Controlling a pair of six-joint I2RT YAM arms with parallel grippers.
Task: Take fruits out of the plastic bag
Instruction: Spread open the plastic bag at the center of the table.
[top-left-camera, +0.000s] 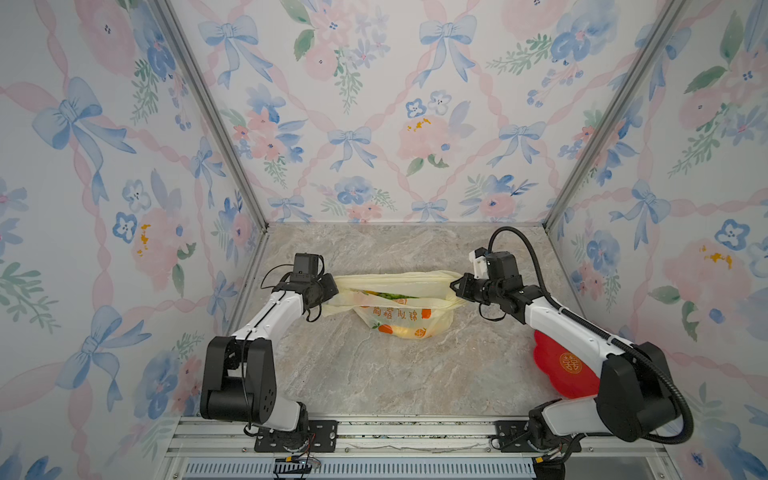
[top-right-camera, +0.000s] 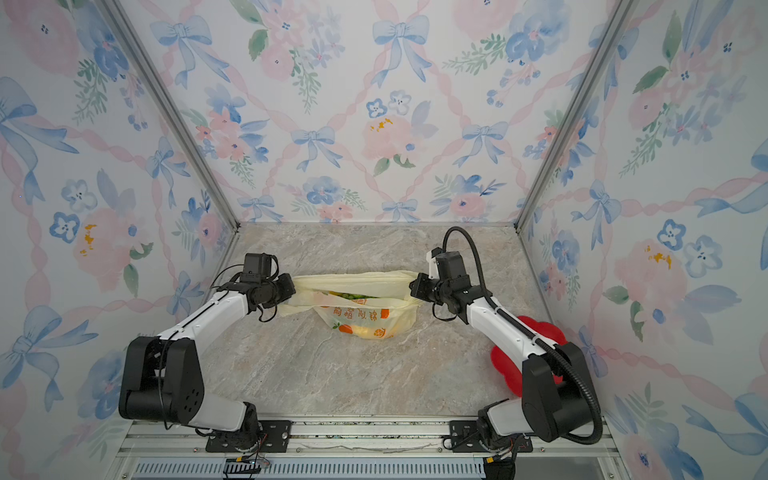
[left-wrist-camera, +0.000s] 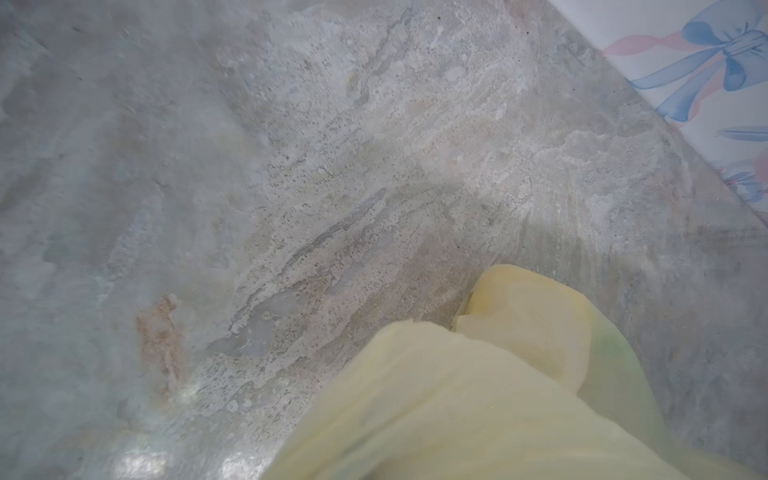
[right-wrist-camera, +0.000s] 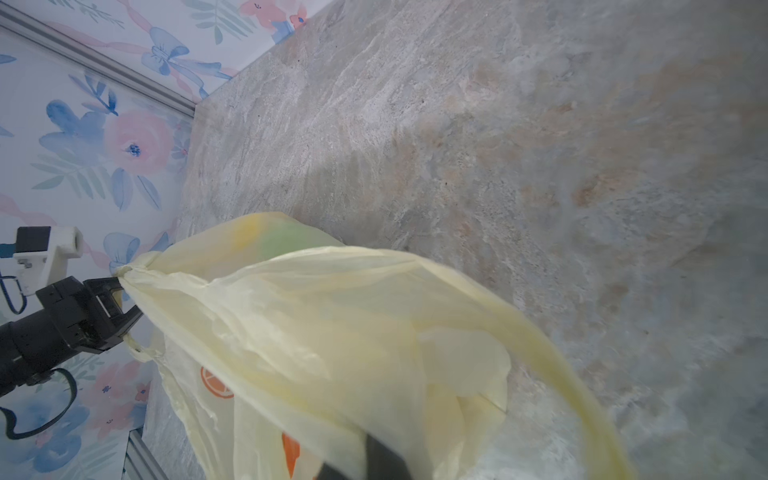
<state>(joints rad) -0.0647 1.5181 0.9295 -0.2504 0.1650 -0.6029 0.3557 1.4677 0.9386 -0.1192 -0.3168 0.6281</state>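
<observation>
The pale yellow plastic bag (top-left-camera: 399, 320) (top-right-camera: 365, 320) is on the marble table (top-left-camera: 374, 374) (top-right-camera: 332, 374), and its mouth is pulled into a long narrow slit between the two grippers. At the left end of the bag the left gripper (top-left-camera: 336, 291) (top-right-camera: 294, 291) has its fingers closed on the bunched handle; the right wrist view shows this pinch clearly (right-wrist-camera: 120, 286), with the film pulled into a tight knot-like point. At the right end of the bag the right gripper (top-left-camera: 452, 286) (top-right-camera: 411, 286) also has its fingers closed on the gathered handle. The two edges of the mouth run as tight bands from one gripper to the other, and in the gap between them green fruits (top-left-camera: 386, 296) (top-right-camera: 351, 296) are visible inside the bag. The lower part of the bag, with printed oranges, hangs down and touches the table. Behind the bag there is a fair stretch of marble before the back wall (top-left-camera: 374, 124). In front of the bag a broad stretch of marble reaches to the front rail (top-left-camera: 374, 428). A red flower-shaped plate (top-left-camera: 565, 365) (top-right-camera: 505, 365) lies to the right of the bag and nearer to the rail, well apart from it and partly covered by the right arm (top-left-camera: 573, 328). In the left wrist view the film (left-wrist-camera: 457, 395) is blurred.
</observation>
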